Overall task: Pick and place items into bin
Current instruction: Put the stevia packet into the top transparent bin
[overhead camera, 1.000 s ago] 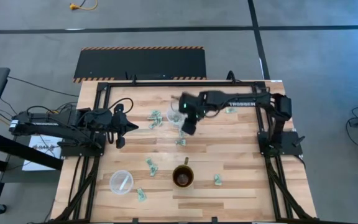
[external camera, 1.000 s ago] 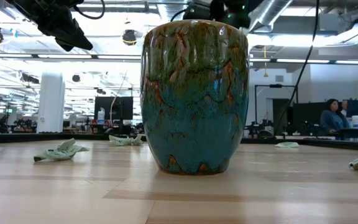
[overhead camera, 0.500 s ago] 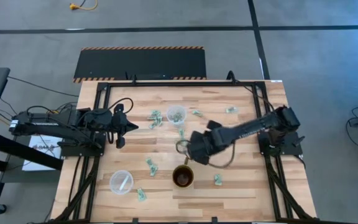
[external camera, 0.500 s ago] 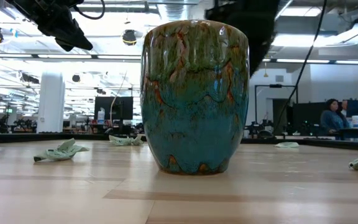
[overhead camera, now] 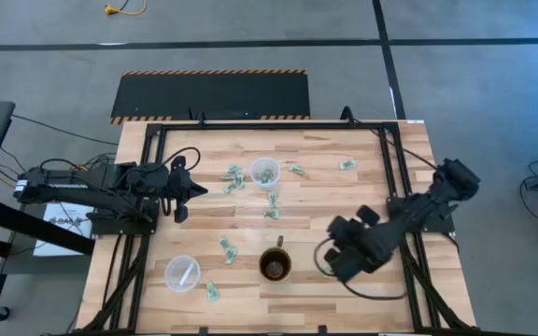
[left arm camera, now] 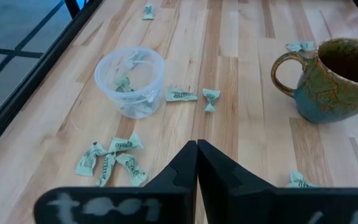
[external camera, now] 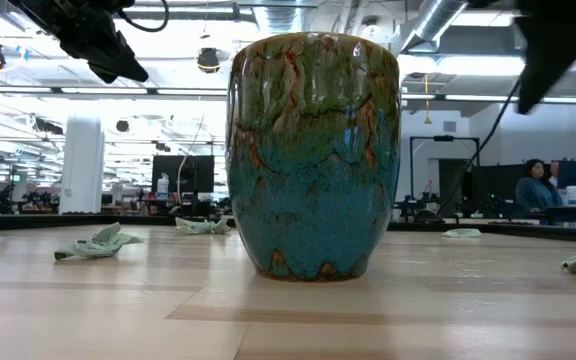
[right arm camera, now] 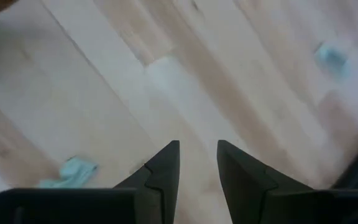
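Small pale green-and-white wrapper pieces lie scattered on the wooden table (overhead camera: 362, 201), among them one (overhead camera: 234, 177), another (overhead camera: 226, 247) and a third (overhead camera: 346, 165). The bin, a clear round cup (overhead camera: 265, 172), stands at the far middle with pieces inside, as the left wrist view (left arm camera: 132, 81) shows. My right gripper (overhead camera: 332, 263) hovers open over the near right of the table, right of the mug (overhead camera: 275, 265). Nothing is between its fingers (right arm camera: 197, 152), and a piece (right arm camera: 73, 171) lies on the wood beside them. My left gripper (left arm camera: 196, 149) is shut at the table's left, above the wood.
A brown and blue glazed mug (external camera: 313, 155) stands near the front middle. A second clear cup (overhead camera: 182, 273) stands at the near left. A dark metal frame (overhead camera: 395, 177) runs along the table's sides. A person (external camera: 540, 190) sits far behind in the room.
My right gripper has swung from over the clear cup at the far middle toward the near right, passing the mug, and its wrist has rolled on the way. The pieces and cups lie as before.
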Motion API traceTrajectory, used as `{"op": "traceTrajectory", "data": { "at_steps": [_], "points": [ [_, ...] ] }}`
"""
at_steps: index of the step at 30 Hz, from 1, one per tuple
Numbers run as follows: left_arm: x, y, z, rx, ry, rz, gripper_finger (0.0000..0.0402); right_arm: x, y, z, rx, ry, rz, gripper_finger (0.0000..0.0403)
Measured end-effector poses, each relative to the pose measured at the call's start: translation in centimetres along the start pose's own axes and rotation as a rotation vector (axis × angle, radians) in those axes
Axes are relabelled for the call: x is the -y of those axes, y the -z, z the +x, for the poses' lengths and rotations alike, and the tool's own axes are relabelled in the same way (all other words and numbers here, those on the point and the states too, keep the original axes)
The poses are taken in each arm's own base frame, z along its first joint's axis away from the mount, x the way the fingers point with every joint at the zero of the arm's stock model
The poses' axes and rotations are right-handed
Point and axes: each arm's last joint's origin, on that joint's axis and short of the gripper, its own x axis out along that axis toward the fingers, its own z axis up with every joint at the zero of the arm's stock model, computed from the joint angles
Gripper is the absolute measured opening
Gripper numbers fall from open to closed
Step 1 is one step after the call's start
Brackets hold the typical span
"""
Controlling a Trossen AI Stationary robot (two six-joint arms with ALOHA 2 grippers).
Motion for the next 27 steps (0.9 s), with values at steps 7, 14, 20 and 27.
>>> {"op": "traceTrajectory", "data": {
  "at_steps": [7, 14, 20, 27],
  "points": [
    [0.0, 0.0, 0.0, 0.0, 0.0, 0.0, 0.0, -0.7, 2.3, 0.2, -0.143, -0.332, 0.167, 0.0101],
    [0.0, 0.0, 0.0, -0.001, 0.0, 0.0, 0.0, -2.0, 2.4, 1.1, -0.197, -0.488, 0.211, 0.0103],
    [0.0, 0.0, 0.0, -0.002, 0.0, 0.0, 0.0, -2.7, 2.3, 2.1, -0.237, -0.489, 0.227, 0.0134],
    [0.0, 0.1, 0.0, -0.01, -0.001, 0.001, 0.0, -5.1, 2.7, 5.5, -0.309, -0.427, 0.194, 0.0198]
  ]
}}
